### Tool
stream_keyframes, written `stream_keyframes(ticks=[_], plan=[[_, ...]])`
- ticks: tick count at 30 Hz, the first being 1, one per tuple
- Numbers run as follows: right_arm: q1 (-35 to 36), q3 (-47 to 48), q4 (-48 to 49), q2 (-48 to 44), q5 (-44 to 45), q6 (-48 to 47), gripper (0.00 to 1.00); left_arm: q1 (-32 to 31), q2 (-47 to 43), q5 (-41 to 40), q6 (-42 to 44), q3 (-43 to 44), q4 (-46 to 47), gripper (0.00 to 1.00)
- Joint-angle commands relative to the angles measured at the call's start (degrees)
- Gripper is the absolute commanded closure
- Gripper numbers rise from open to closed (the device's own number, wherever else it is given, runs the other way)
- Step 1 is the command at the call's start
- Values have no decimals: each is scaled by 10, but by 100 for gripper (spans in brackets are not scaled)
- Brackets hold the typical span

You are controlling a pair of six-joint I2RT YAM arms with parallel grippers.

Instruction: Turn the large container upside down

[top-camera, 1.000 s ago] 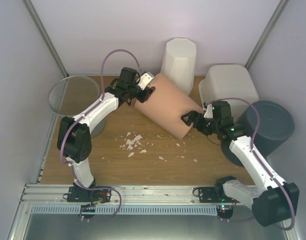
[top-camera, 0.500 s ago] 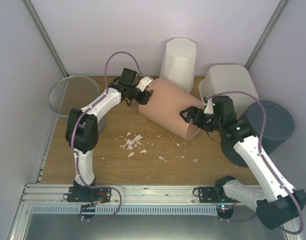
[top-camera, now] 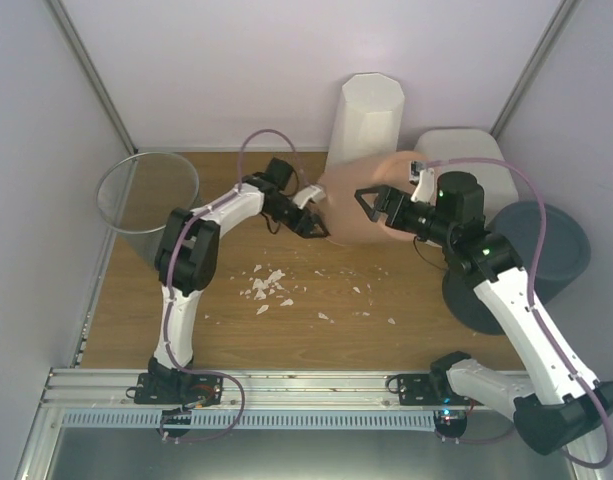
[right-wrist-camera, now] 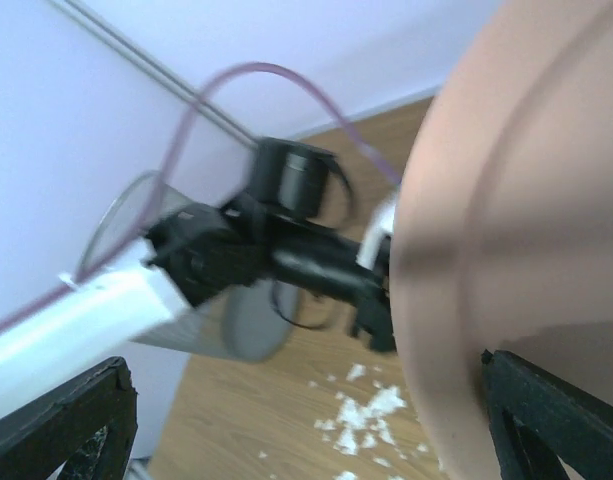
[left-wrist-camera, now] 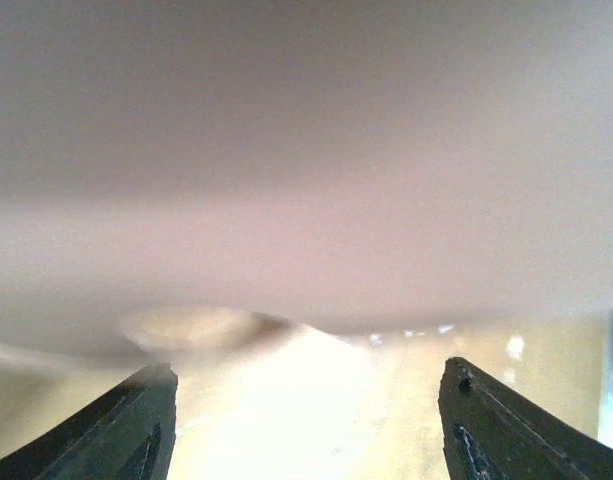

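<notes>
We hold the left gripper (top-camera: 316, 215) and right gripper (top-camera: 374, 208) open, clamping nothing, against the pink bin (top-camera: 348, 182); the white tub (top-camera: 483, 170) is not yet handled.

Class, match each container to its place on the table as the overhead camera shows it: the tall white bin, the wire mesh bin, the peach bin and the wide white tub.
Things
1. tall white bin
2. wire mesh bin
3. peach bin
4. wide white tub

Places
A. far left
B. back right corner
C. between the left fingers and the right fingers
D. at the back, near the middle

Pairs: 1-D, 2-A, 3-C, 4-B
</notes>
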Motion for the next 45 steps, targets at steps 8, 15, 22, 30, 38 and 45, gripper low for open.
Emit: stream_keyframes(ticks=[8, 15, 22, 30, 38, 45], plan=[[16, 12, 58, 36, -56, -16, 7, -60, 55, 118, 9, 47, -35, 28], [15, 20, 41, 35, -25, -30, 6, -60, 66, 124, 16, 45, -43, 27], [16, 73, -21, 51, 39, -77, 6, -60, 36, 97, 28, 29, -51, 25], [15, 142, -150, 74, 188, -143, 3, -60, -29, 20, 53, 0, -62, 23], [8, 121, -218, 55, 360, -187, 0, -57, -168, -102, 125, -31, -118, 13], [-27, 74, -160, 77, 310, -216, 0, -27, -320, -230, 150, -43, -142, 4]])
